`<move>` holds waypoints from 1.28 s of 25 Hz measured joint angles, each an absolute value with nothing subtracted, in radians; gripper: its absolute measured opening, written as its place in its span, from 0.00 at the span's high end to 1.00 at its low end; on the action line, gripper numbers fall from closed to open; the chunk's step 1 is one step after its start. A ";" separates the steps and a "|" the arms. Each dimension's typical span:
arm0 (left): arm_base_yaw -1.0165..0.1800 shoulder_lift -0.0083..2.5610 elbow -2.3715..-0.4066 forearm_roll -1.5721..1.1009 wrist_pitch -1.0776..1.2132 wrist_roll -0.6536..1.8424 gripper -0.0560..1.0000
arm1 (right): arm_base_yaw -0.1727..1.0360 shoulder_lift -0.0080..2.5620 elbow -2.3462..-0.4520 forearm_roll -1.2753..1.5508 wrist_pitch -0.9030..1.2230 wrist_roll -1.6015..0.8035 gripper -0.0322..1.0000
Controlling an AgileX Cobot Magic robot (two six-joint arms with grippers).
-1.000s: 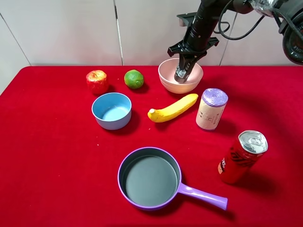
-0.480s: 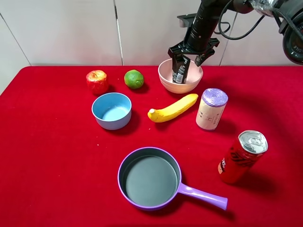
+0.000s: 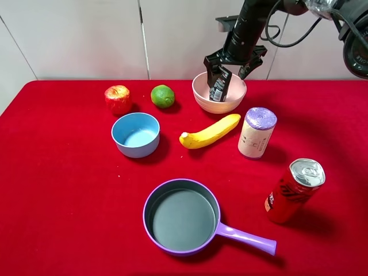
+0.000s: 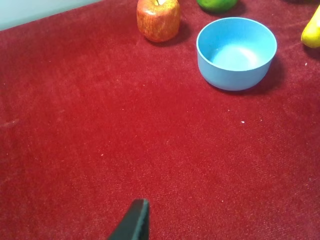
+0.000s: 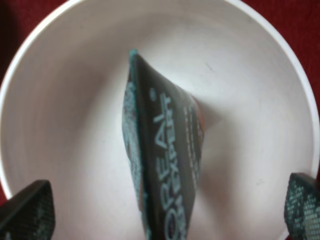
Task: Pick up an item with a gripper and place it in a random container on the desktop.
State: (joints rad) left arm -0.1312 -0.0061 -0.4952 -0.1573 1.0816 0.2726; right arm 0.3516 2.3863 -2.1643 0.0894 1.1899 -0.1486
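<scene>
Exterior high view shows the right hand (image 3: 234, 64) spread wide just above the pink bowl (image 3: 201, 96), the dark tube (image 3: 218, 85) standing free inside directly below it, long axis near upright and leaning, so withdrawal looks straight up.

Robot lab or test bench, staged, not real kitchen. Counter (image 3: 57, 201) covered edge to edge in bright red felt-like cloth. Plain white panel wall behind, vertical seams, no cupboards or appliances. Thick black robot arm (image 3: 248, 26) with loose cables entering from above. Mixed props spaced apart: apple (image 3: 117, 99), lime (image 3: 163, 96), banana (image 3: 209, 131), blue bowl (image 3: 135, 134), purple-handled pan (image 3: 185, 217), red soda can (image 3: 295, 190).
</scene>
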 joint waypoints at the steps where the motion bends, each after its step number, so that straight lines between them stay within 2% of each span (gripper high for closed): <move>1: -0.131 -0.006 -0.495 -0.157 1.082 0.273 0.01 | 0.352 2.386 -2.177 0.089 1.201 -0.149 0.30; 11: -0.131 -0.006 -0.495 -0.157 1.082 0.273 0.01 | 0.398 2.304 -2.229 0.026 1.218 -0.135 0.30; 17: -0.131 -0.006 -0.495 -0.157 1.082 0.273 0.01 | 0.425 2.206 -2.170 0.006 1.218 -0.104 0.30; 24: -0.131 -0.006 -0.495 -0.157 1.082 0.273 0.01 | 0.444 2.055 -2.004 0.008 1.217 -0.110 0.30; 32: -0.131 -0.006 -0.495 -0.157 1.082 0.273 0.01 | 0.444 1.842 -1.713 0.016 1.218 -0.134 0.30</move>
